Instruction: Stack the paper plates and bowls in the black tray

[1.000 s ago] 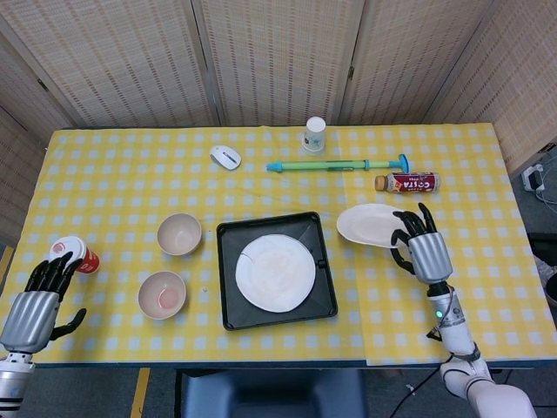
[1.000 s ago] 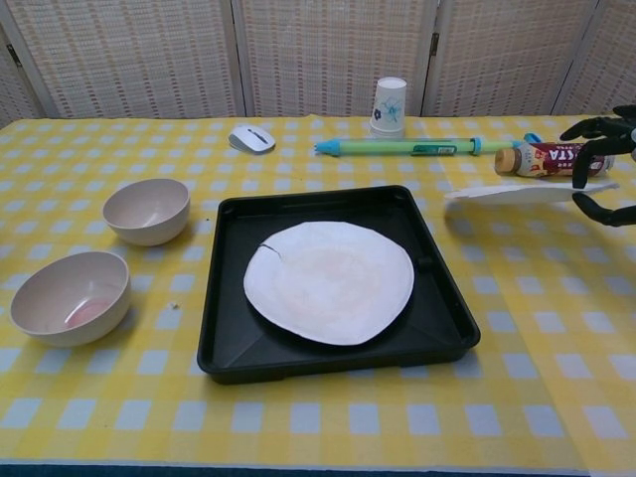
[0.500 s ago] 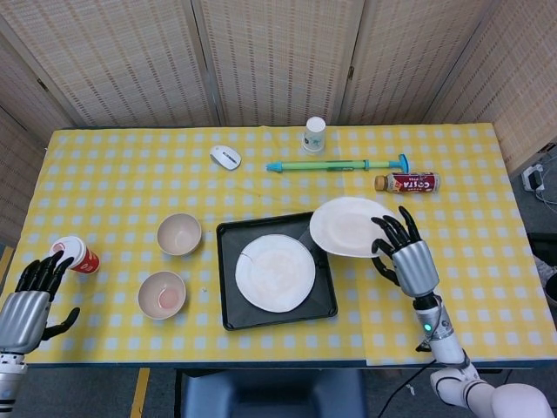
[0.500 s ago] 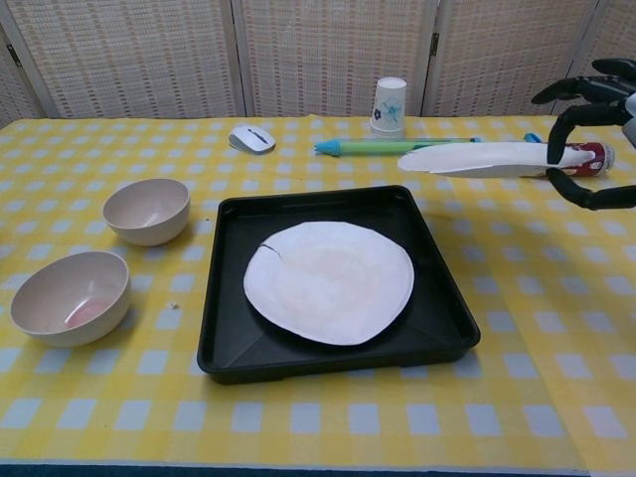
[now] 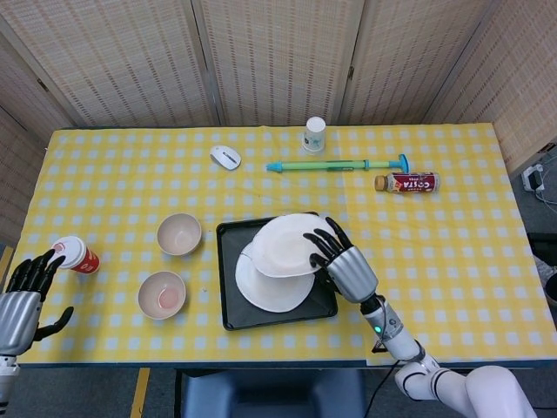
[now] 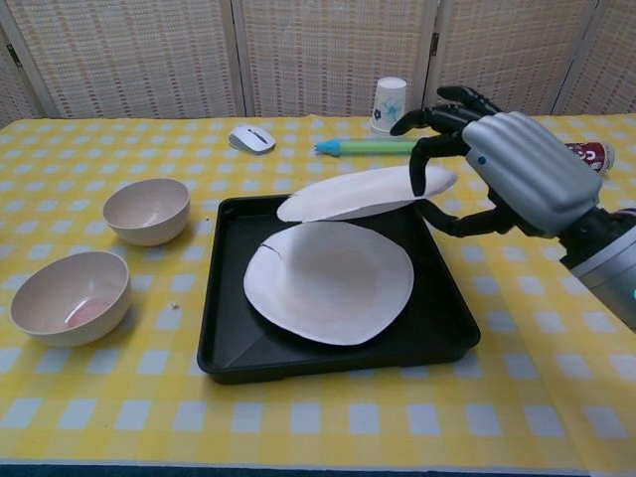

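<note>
The black tray (image 5: pixel 231 313) (image 6: pixel 442 328) lies mid-table with one white paper plate (image 5: pixel 270 290) (image 6: pixel 328 288) flat inside it. My right hand (image 5: pixel 344 266) (image 6: pixel 517 169) grips a second paper plate (image 5: pixel 283 244) (image 6: pixel 363 196) by its right rim and holds it tilted just above the plate in the tray. Two beige bowls stand left of the tray: one farther back (image 5: pixel 179 233) (image 6: pixel 147 210), one nearer with a pink stain (image 5: pixel 162 294) (image 6: pixel 70 296). My left hand (image 5: pixel 22 296) hovers at the table's front left corner, fingers apart, holding nothing.
A red-and-white cup (image 5: pixel 74 254) stands by my left hand. Along the back are a white mouse (image 5: pixel 225 157) (image 6: pixel 250 138), a paper cup (image 5: pixel 314 134) (image 6: pixel 389 105), a green-blue pump tube (image 5: pixel 339 164) (image 6: pixel 368 146) and a small bottle (image 5: pixel 407 182) (image 6: pixel 589 152).
My right hand carried the second plate leftward from the table's right side to above the tray. My left hand stayed at the table's front left corner.
</note>
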Action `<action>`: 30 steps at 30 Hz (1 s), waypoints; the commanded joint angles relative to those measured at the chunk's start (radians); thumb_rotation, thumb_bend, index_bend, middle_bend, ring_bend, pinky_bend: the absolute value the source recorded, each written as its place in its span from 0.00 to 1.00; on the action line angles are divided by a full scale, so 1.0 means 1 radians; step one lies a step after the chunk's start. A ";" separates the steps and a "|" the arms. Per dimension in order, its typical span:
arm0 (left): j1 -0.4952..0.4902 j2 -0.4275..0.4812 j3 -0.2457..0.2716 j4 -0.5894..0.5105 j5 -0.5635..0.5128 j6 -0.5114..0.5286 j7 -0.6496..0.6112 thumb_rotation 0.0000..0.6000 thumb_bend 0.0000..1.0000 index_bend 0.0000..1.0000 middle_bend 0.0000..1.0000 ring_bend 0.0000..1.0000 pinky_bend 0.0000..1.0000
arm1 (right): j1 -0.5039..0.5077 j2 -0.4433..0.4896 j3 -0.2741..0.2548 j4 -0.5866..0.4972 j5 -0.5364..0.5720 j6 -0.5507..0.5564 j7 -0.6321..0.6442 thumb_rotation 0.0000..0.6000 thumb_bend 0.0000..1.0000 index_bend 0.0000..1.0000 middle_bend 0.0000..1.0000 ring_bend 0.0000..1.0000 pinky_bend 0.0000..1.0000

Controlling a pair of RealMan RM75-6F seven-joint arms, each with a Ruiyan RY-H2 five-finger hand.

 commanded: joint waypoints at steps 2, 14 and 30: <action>0.002 0.003 -0.005 0.002 -0.007 0.001 -0.008 1.00 0.36 0.01 0.00 0.00 0.00 | 0.013 -0.049 -0.007 0.047 0.003 -0.035 0.034 1.00 0.48 0.71 0.25 0.20 0.00; 0.003 0.014 0.000 -0.002 0.002 -0.004 -0.031 1.00 0.36 0.01 0.00 0.00 0.00 | 0.022 -0.143 -0.024 0.176 0.002 -0.059 0.107 1.00 0.48 0.71 0.26 0.20 0.00; 0.001 0.012 -0.008 -0.004 -0.014 -0.013 -0.035 1.00 0.36 0.02 0.00 0.00 0.00 | 0.010 -0.036 -0.065 -0.040 0.064 -0.294 0.061 1.00 0.47 0.38 0.00 0.00 0.00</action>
